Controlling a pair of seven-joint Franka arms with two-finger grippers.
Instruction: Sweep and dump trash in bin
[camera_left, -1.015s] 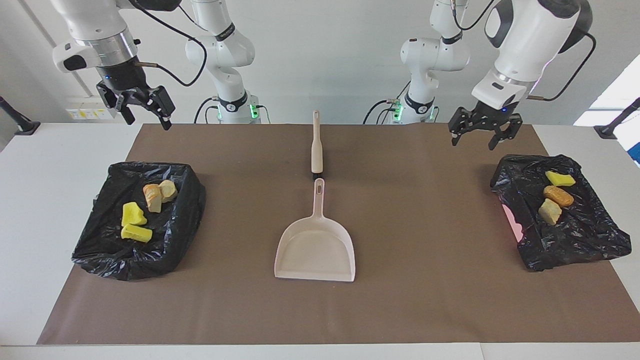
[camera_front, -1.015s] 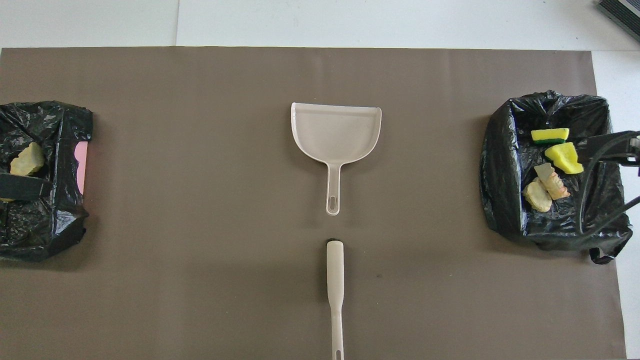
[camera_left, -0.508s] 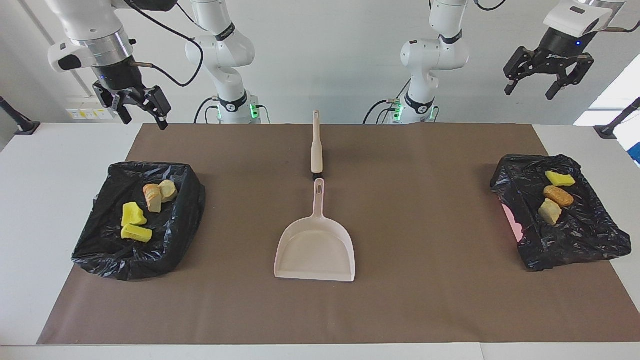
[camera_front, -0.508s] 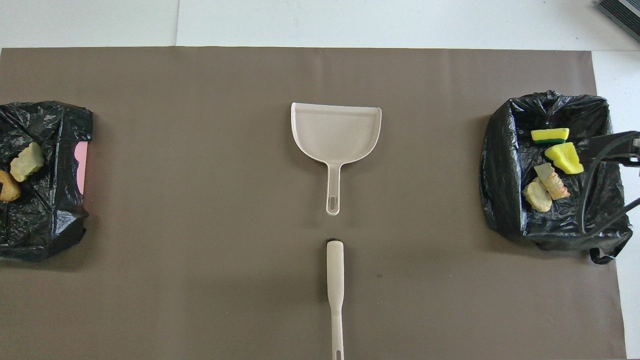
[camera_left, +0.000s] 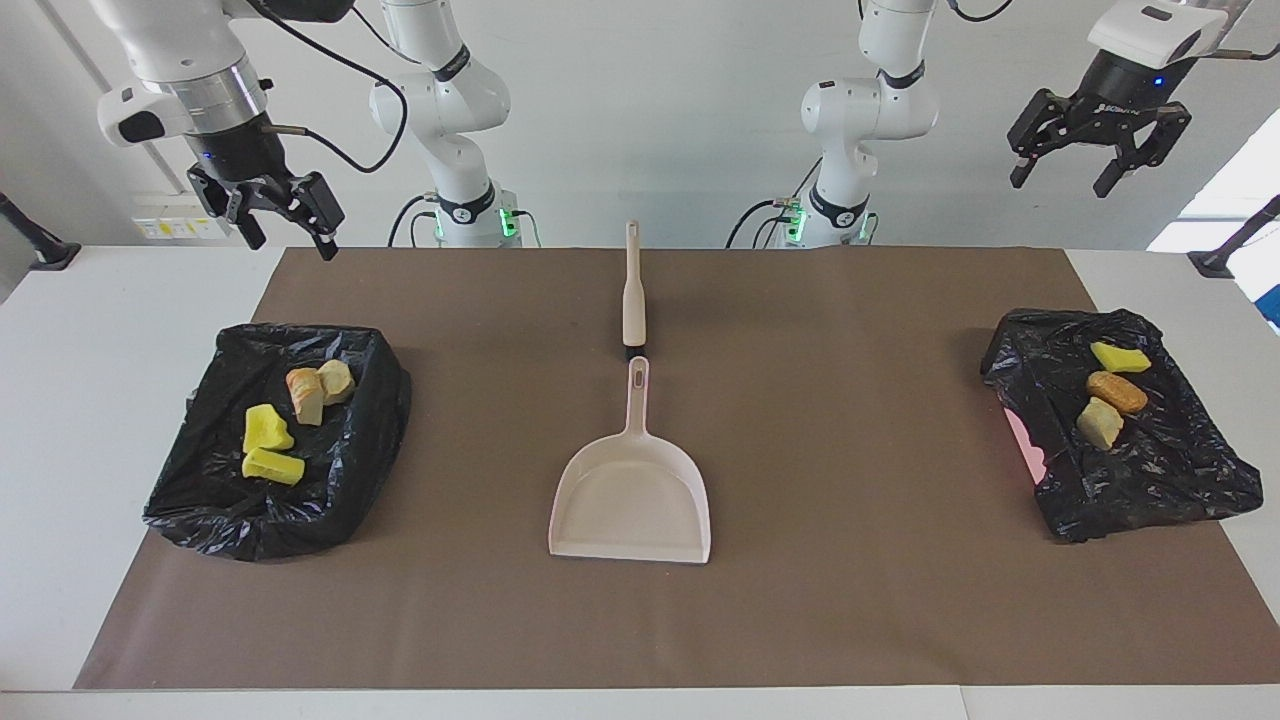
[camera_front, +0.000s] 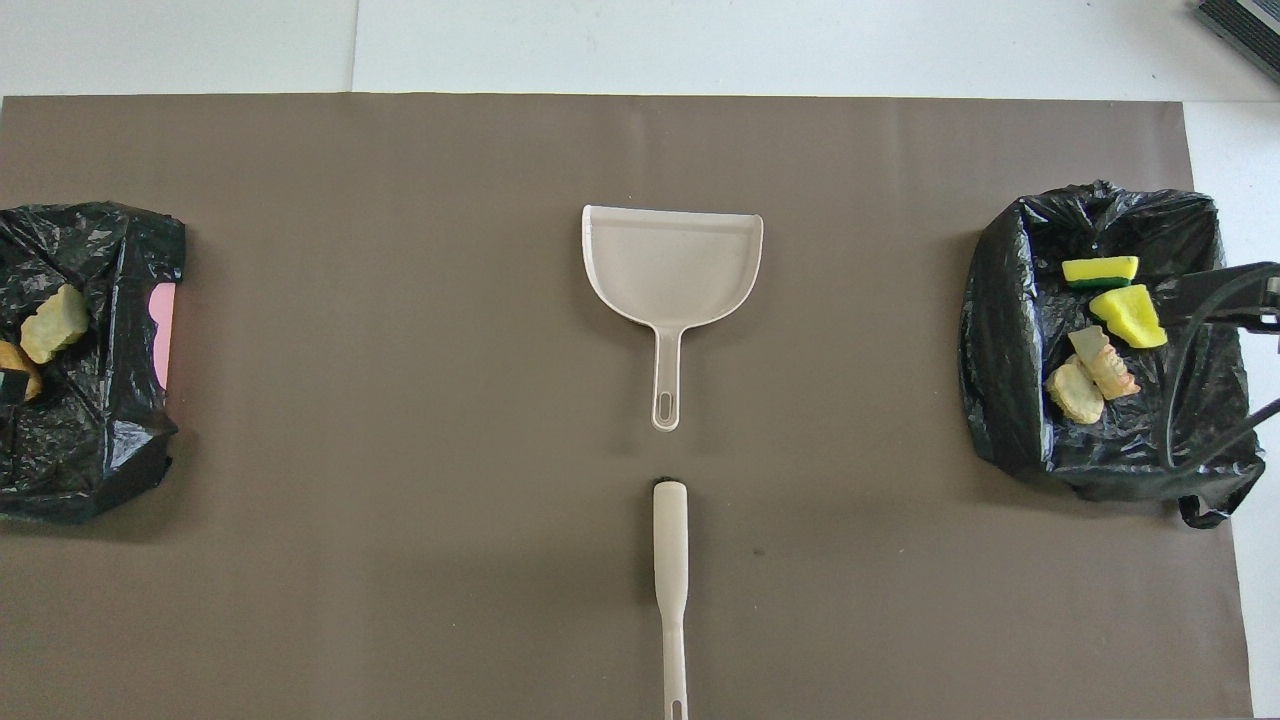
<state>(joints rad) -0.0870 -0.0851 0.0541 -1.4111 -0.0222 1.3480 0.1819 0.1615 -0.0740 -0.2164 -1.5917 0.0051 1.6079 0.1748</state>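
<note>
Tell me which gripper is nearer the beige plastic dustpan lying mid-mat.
Neither clearly. The beige plastic dustpan lies midway between the arms. The right gripper hangs open, raised over its end of the mat; the left gripper hangs open, higher, above its end's black-bagged bin.

A robotics lab is shown. Two white arms (camera_left: 440, 110) are mounted at the top of the frame at a white table (camera_left: 90, 330), with cables trailed from them and green lights lit at their bases. A plain white wall is seen at the top. The table is covered by a brown mat (camera_left: 830, 450), and camera stands (camera_left: 35, 245) are clamped at its upper corners.
</note>
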